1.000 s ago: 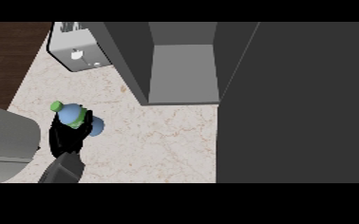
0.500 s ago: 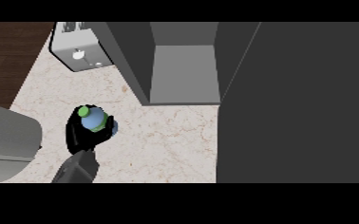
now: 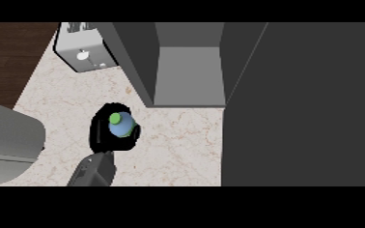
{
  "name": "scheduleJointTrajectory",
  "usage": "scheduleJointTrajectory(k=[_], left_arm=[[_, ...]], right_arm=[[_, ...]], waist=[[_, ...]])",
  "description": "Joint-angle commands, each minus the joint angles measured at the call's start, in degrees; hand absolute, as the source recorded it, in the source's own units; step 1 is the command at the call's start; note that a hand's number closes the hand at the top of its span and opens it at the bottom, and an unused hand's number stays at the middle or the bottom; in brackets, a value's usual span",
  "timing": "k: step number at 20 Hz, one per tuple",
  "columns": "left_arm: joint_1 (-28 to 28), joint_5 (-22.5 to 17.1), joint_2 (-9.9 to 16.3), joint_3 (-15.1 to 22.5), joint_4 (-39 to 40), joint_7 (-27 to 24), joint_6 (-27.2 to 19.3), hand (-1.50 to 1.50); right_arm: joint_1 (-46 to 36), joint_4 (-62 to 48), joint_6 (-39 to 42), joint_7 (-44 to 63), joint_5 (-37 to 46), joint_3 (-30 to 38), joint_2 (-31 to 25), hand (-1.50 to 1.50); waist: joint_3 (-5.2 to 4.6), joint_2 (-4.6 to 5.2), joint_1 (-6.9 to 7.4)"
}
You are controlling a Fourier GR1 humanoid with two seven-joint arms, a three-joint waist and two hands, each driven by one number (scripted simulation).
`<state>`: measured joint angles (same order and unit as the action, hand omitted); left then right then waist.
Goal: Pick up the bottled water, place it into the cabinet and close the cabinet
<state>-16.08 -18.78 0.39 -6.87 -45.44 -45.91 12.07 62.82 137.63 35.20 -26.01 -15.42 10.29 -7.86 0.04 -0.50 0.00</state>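
1. Fingers of the left hand (image 3: 100,130) curl round the bottled water (image 3: 121,124) and hold it.
2. Its green cap (image 3: 115,119) points up.
3. Bottle and hand are above the pale counter (image 3: 178,140), near the front of the open cabinet (image 3: 187,72).
4. A toaster (image 3: 84,53) stands at the back left.
5. No right hand shows.

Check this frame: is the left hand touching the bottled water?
Touching. The head view shows the left hand curled round the bottled water, black fingers wrapping its sides, with only the green cap and blue top visible.
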Motion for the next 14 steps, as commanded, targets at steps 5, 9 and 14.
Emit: scheduleJointTrajectory(k=[5, 9, 14], left_arm=[[4.7, -4.6, -0.4, 14.8, -22.4, 11.4, -9.9, 1.5], [7.7, -5.6, -0.4, 25.9, -32.3, 14.8, -18.6, 1.5], [4.2, -4.0, -0.4, 34.2, -44.0, 26.5, -31.2, 1.5]], right_arm=[[-2.4, 4.0, -1.3, 3.2, -2.9, -0.6, 0.5, -1.5], [-1.9, 5.6, -1.3, 3.3, -2.8, 0.0, 0.0, -1.5], [-2.7, 6.3, -1.6, 5.6, -4.6, -0.5, -0.8, -1.5]], waist=[[0.02, 0.02, 0.64], [-0.01, -0.04, 0.36], [-0.02, 0.14, 0.11]])
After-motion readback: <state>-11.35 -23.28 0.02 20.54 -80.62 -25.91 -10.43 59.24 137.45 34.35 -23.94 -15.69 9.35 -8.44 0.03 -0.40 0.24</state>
